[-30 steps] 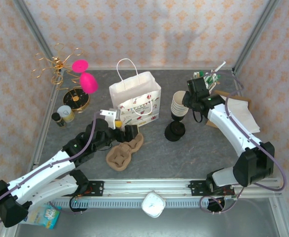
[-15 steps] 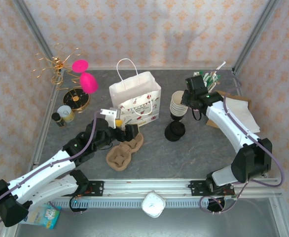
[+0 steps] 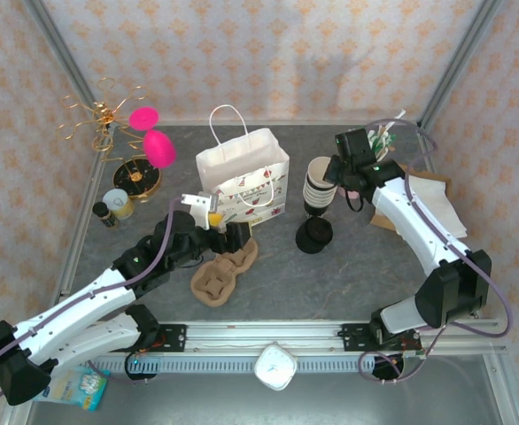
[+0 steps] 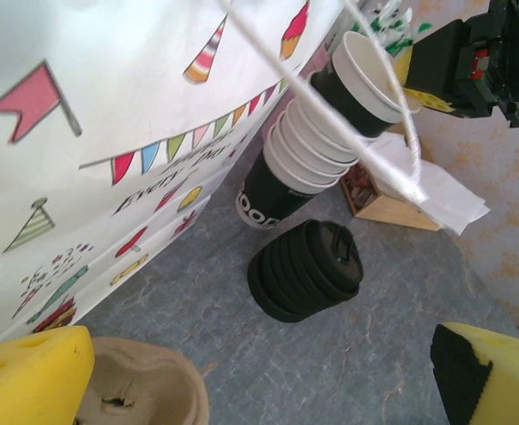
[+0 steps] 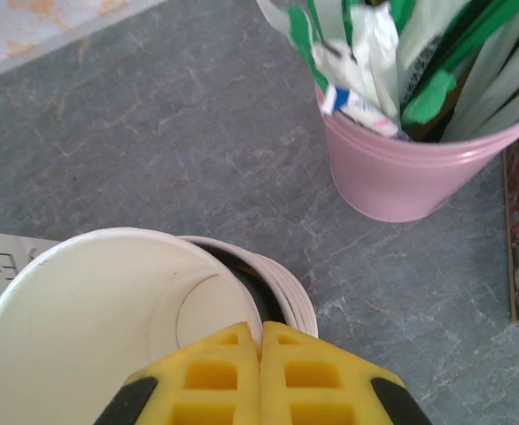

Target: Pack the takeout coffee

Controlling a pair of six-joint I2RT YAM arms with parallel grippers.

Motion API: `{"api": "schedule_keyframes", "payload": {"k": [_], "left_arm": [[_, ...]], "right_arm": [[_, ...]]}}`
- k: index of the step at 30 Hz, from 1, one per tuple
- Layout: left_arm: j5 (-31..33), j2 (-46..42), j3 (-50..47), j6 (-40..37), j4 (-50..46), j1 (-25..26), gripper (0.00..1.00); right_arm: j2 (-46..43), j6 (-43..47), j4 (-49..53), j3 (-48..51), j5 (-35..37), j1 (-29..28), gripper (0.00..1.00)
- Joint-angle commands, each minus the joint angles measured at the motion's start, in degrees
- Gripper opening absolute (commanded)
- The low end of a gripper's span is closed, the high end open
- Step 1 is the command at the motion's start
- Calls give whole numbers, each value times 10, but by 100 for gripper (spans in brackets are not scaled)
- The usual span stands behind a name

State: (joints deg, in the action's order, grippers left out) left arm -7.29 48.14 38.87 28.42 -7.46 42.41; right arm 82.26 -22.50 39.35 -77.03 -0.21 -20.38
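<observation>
- The left gripper is spread wide and empty. It hovers over the pulp cup carrier at mid-worktop, towards the front edge.
- The paper bag stands upright just behind the carrier, towards the rear edge.
- The pile of black lids sits right of the bag, just in front of the stack of cups.
- As I read it, the takeout coffee is not yet assembled. Its cup is the top cup, lidless and tipped off the stack.
- The right gripper is closed, pinching that cup's wall at the rim.
- Handling: the empty paper cup looks light, thin and easily dented, and the rolled rim is likely its stiffest part. Once lidded, it would be better held gently around the body, upright.
- The pink pot of sachets stands near the right rear corner.
</observation>
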Motion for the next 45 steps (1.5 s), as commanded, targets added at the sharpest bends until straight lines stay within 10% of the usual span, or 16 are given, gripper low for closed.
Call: {"api": "schedule_keyframes", "payload": {"k": [1, 16, 26, 45], "left_arm": [[-9, -2, 24, -10, 5, 7, 99], [0, -2, 61, -17, -65, 8, 99], [19, -38, 61, 18, -112, 7, 99], [57, -75, 26, 70, -137, 8, 99]], "right_arm": [[-3, -8, 19, -34, 10, -4, 0], [-76, -3, 154, -124, -2, -14, 0], [-118, -52, 189, -70, -2, -144, 0], [-94, -83, -58, 230, -25, -311, 0]]}}
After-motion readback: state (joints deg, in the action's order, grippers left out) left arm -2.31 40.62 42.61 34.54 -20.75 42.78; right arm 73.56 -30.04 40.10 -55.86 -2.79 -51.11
